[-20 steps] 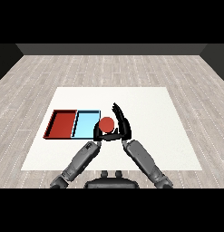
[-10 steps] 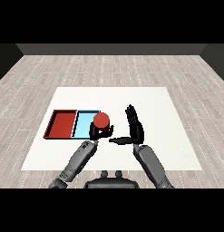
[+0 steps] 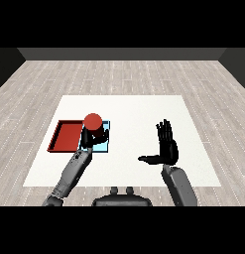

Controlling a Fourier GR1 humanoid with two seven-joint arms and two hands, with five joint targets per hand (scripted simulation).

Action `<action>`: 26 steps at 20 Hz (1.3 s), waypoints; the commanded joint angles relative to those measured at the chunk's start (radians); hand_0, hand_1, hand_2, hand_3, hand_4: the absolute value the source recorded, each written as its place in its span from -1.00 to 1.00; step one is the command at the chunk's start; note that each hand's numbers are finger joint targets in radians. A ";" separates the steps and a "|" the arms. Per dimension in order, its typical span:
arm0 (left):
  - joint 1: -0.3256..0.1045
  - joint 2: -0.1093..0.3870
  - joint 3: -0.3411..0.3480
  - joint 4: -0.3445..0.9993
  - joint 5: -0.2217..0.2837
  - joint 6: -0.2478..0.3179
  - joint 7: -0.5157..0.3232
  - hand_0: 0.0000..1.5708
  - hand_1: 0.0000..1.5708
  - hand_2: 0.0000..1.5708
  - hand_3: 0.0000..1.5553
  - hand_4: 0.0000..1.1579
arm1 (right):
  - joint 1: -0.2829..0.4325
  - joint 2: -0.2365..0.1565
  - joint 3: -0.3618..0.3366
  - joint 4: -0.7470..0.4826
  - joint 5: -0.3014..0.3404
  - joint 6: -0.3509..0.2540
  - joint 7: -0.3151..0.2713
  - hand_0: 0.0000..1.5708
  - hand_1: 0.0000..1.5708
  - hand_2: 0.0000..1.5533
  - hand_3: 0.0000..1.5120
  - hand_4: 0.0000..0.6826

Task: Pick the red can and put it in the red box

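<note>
A white rectangular table (image 3: 144, 119) stands on a pale grey plank floor (image 3: 124, 74). Near the table's left edge lie two shallow trays side by side and touching: a red rectangular tray (image 3: 64, 136) on the outer side and a light blue rectangular tray (image 3: 105, 144) just inside it, toward the table's middle.

The left hand (image 3: 91, 136) has its black fingers curled round a red cylindrical can (image 3: 93, 121), which stands upright with its round top facing up. Hand and can sit over the light blue tray, close to the wall it shares with the red tray; whether the can rests on the tray floor or is held above it cannot be told. The grey left forearm (image 3: 72, 171) runs back toward the table's near edge.

The right hand (image 3: 166, 146) holds nothing: its fingers are straight and point up, with the thumb stretched out sideways toward the trays. It hangs over bare table in the right half, nearer the near edge, well apart from both trays and the can.
</note>
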 commanded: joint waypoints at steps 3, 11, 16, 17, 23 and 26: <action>-0.051 0.126 0.088 0.018 -0.050 0.006 0.105 1.00 1.00 1.00 0.92 0.93 | 0.058 -0.036 -0.092 0.008 -0.033 0.022 0.018 -1.00 -1.00 -1.00 -1.00 -1.00; -0.033 0.335 0.163 0.253 -0.102 -0.061 0.215 1.00 1.00 0.97 0.91 0.92 | 0.170 -0.035 -0.104 0.050 -0.061 0.102 -0.076 -1.00 -1.00 -1.00 -1.00 -1.00; -0.108 0.392 0.175 0.588 -0.148 -0.133 0.222 1.00 1.00 0.97 0.89 0.82 | 0.088 -0.036 -0.131 0.153 -0.041 0.093 -0.076 -1.00 -1.00 -1.00 -1.00 -1.00; -0.117 0.367 0.161 0.644 -0.173 -0.102 0.235 1.00 1.00 0.97 0.89 0.81 | 0.064 -0.048 -0.164 0.186 -0.075 0.124 -0.081 -1.00 -1.00 -1.00 -1.00 -1.00; -0.225 0.361 0.132 0.967 -0.249 -0.142 0.297 0.35 0.35 0.24 -0.21 0.42 | 0.070 -0.015 -0.151 0.221 -0.043 0.105 -0.123 -1.00 -1.00 -1.00 -1.00 -1.00; -0.252 0.302 0.140 1.084 -0.257 -0.132 0.290 -1.00 -1.00 -0.59 -1.00 0.22 | 0.004 -0.024 -0.188 0.270 -0.063 0.110 -0.105 -1.00 -1.00 -1.00 -1.00 -1.00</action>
